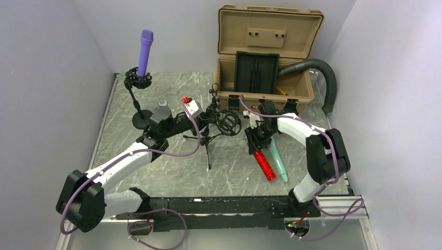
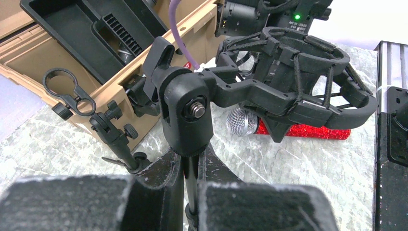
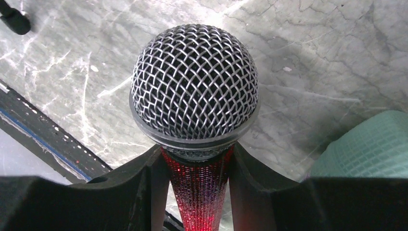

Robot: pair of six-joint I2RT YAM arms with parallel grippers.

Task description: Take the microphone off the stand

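Note:
The red glitter microphone with a silver mesh head is outside the black shock mount, low over the table to the mount's right. My right gripper is shut on its red body just behind the head. In the left wrist view the head shows behind the empty shock mount. My left gripper is shut on the thin pole of the black tripod stand, just under the mount's swivel joint.
A teal microphone lies beside the red one. A purple microphone stands in another stand at the far left. An open tan case and a grey hose are at the back. A small clip holder stands near the case.

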